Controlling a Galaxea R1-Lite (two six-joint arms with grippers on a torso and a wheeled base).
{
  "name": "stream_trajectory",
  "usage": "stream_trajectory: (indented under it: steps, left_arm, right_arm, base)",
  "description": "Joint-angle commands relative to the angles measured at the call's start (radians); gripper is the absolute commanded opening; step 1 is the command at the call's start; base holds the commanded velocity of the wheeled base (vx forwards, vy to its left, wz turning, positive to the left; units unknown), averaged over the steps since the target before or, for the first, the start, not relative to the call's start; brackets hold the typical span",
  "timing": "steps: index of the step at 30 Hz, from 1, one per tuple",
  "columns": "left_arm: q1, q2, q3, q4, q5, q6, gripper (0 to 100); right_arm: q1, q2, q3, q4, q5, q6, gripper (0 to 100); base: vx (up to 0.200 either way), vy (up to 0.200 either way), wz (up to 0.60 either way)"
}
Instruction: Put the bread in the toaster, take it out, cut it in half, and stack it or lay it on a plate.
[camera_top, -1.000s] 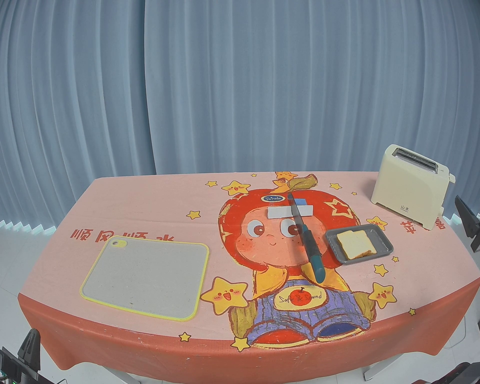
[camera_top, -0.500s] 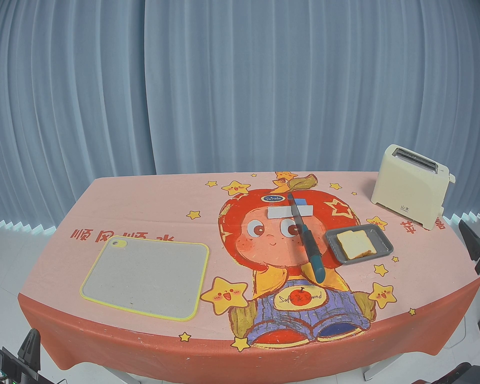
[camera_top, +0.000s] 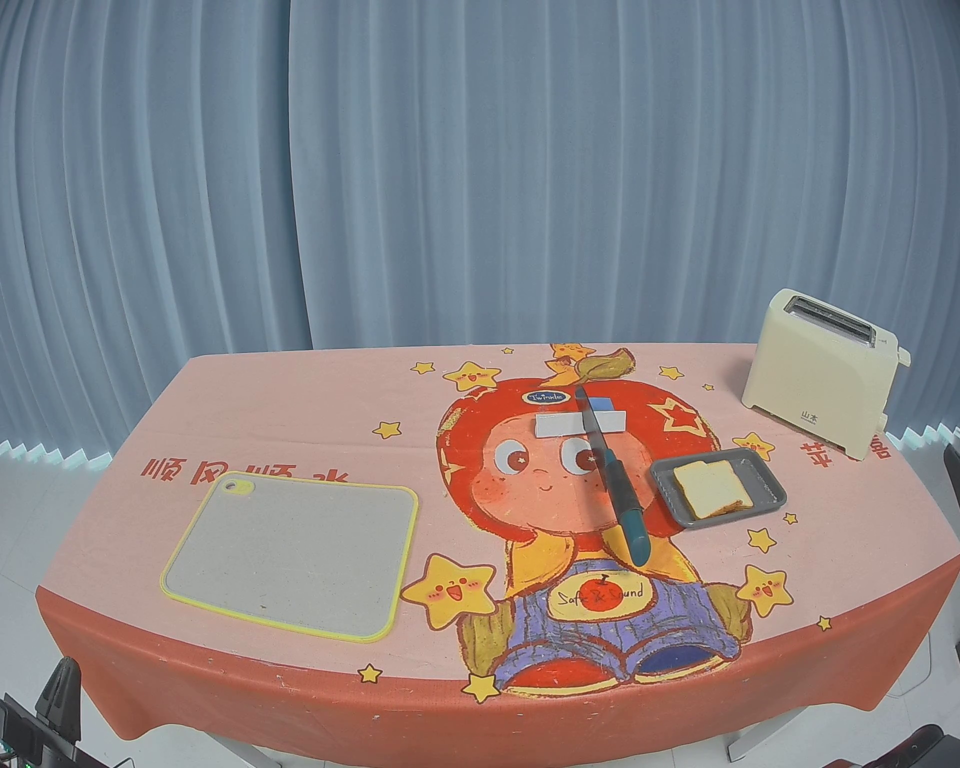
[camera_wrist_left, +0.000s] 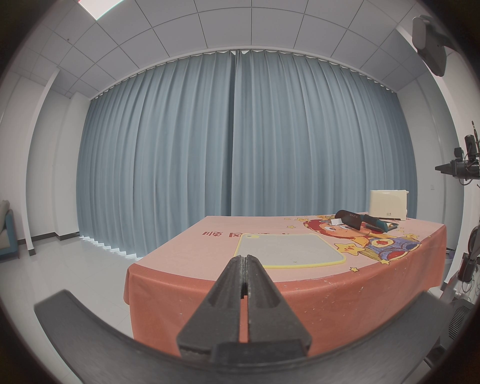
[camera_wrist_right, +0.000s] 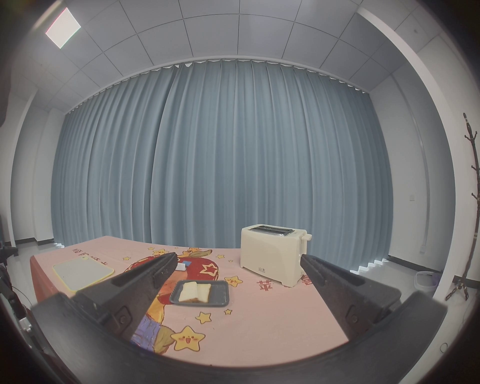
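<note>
Left gripper (camera_wrist_left: 244, 280): clenched on nothing, parked low off the near left corner of the table (camera_top: 300, 420). Right gripper (camera_wrist_right: 237, 280): released, jaws wide, empty, off the right edge and facing in across the cloth.

Bread (camera_top: 711, 488): flat in the grey tray (camera_top: 765, 478), right side, between knife (camera_top: 615, 480) and toaster (camera_top: 822, 370). No step of the task done yet, by the look of it.

Likely trouble:
- Thin slice flat on the tray floor: risk of pinching the rim or shoving the tray instead of lifting.
- Soft crumb: risk of crushing or tearing under a hard squeeze.
- Narrow slot on top of the toaster: risk of jamming if brought in tilted.
- Knife just beside the tray, blade propped on a white block (camera_top: 556, 424): easy to knock on any sweep from the middle.

Toaster close to the far right edge, tray right of centre at mid-depth, cutting board (camera_top: 290, 553) near the front left edge. Plenty of bare cloth between board and knife, and behind both.
</note>
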Motion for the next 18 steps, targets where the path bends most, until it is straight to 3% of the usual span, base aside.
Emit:
stream_trajectory:
  steps: [1, 12, 18]
  left_arm:
    - [0.000, -0.016, 0.018, 0.000, 0.001, 0.000, 0]
    - [0.000, -0.016, 0.018, 0.000, 0.001, 0.000, 0]
    - [0.000, -0.016, 0.018, 0.000, 0.001, 0.000, 0]
  right_arm:
    - [0.000, -0.036, 0.000, 0.033, 0.001, -0.008, 100]
    - [0.002, -0.178, -0.060, 0.308, 0.001, -0.021, 100]
    - [0.008, -0.218, -0.080, 0.395, 0.000, -0.024, 100]
  base:
    - [0.000, 0.000, 0.00]
    - [0.000, 0.000, 0.00]
    - [0.000, 0.000, 0.00]
